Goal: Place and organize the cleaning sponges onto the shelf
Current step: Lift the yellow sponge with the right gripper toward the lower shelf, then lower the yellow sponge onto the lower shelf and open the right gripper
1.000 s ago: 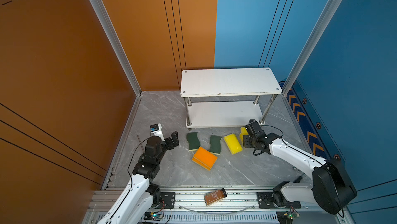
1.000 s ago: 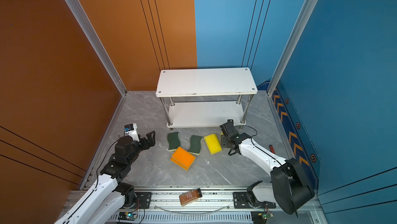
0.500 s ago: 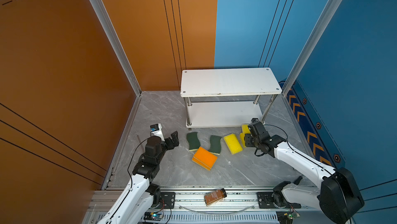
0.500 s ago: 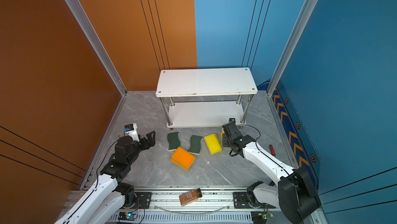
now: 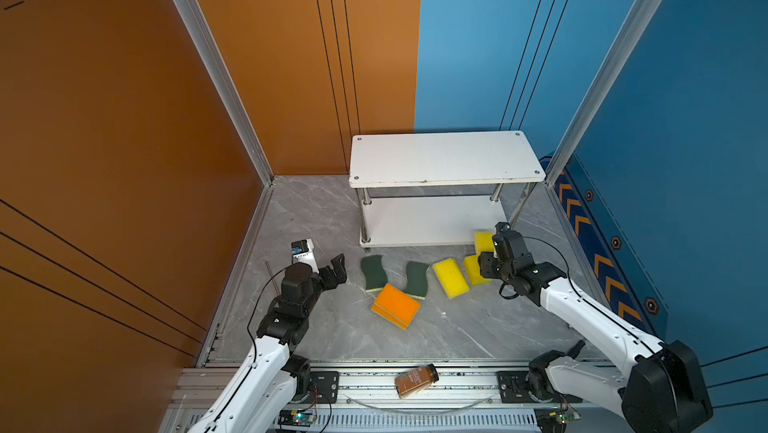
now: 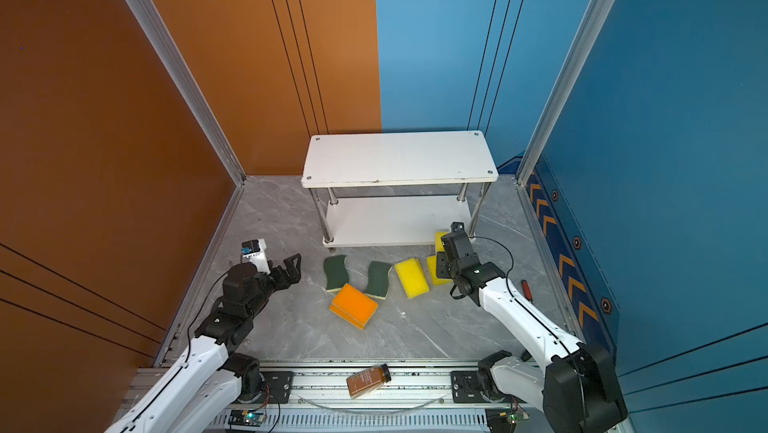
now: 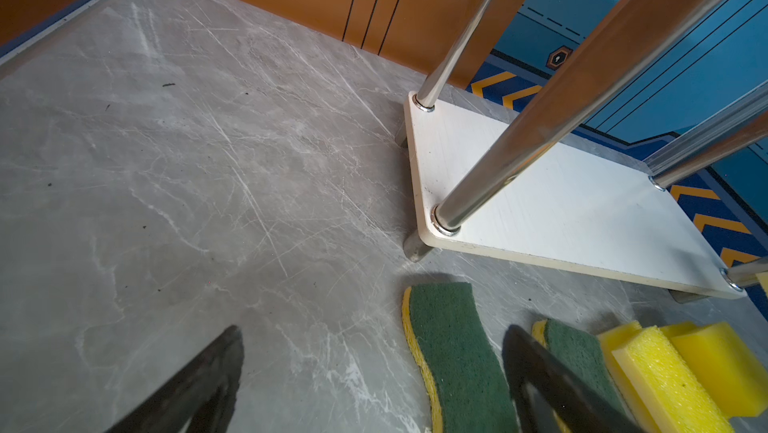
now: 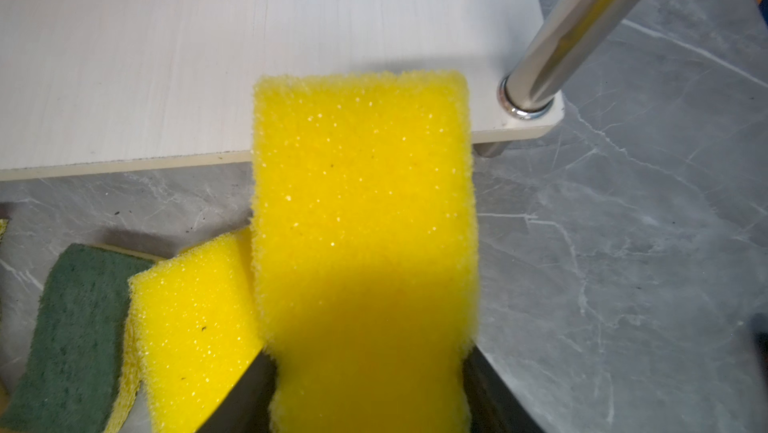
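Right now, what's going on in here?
The right gripper has its fingers clamped on a yellow sponge, whose far end is over the front edge of the lower board of the shelf, beside a chrome post. The left gripper is open and holds nothing. The green sponges, orange sponges and other yellow sponges lie on the floor in front of the shelf.

Nothing legible; the bottle (image 5: 416,381) label is too small.
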Controlling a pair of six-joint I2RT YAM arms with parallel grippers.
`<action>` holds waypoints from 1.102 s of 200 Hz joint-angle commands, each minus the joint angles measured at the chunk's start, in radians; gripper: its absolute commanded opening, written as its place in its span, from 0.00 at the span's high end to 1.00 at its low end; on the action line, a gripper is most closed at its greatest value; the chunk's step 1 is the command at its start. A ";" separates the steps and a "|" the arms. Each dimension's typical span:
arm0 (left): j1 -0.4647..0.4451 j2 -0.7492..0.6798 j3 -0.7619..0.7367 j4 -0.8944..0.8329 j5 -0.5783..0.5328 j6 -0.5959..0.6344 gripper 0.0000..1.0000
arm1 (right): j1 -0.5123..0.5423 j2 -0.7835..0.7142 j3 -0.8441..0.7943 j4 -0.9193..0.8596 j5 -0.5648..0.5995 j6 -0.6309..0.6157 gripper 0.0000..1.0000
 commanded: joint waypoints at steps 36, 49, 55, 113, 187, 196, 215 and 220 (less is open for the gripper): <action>0.013 -0.009 -0.012 0.011 0.021 -0.012 0.02 | -0.053 0.080 0.091 0.054 -0.032 -0.101 0.46; 0.014 -0.011 -0.012 0.009 0.024 -0.012 0.02 | -0.066 0.098 0.100 0.074 -0.045 -0.111 0.45; 0.015 -0.011 -0.011 0.009 0.025 -0.012 0.02 | -0.070 0.104 0.102 0.084 -0.050 -0.114 0.45; 0.016 -0.011 -0.005 -0.006 0.029 -0.015 0.02 | -0.134 0.207 0.167 0.153 -0.097 -0.164 0.45; 0.022 -0.006 0.000 -0.006 0.029 -0.027 0.02 | -0.173 0.352 0.230 0.209 -0.147 -0.178 0.43; 0.022 -0.006 0.002 -0.010 0.029 -0.027 0.02 | -0.176 0.366 0.233 0.217 -0.147 -0.178 0.44; 0.025 -0.008 0.004 -0.016 0.030 -0.028 0.02 | -0.177 0.387 0.236 0.227 -0.148 -0.185 0.44; 0.025 -0.009 0.003 -0.017 0.029 -0.028 0.02 | -0.178 0.391 0.238 0.230 -0.148 -0.186 0.44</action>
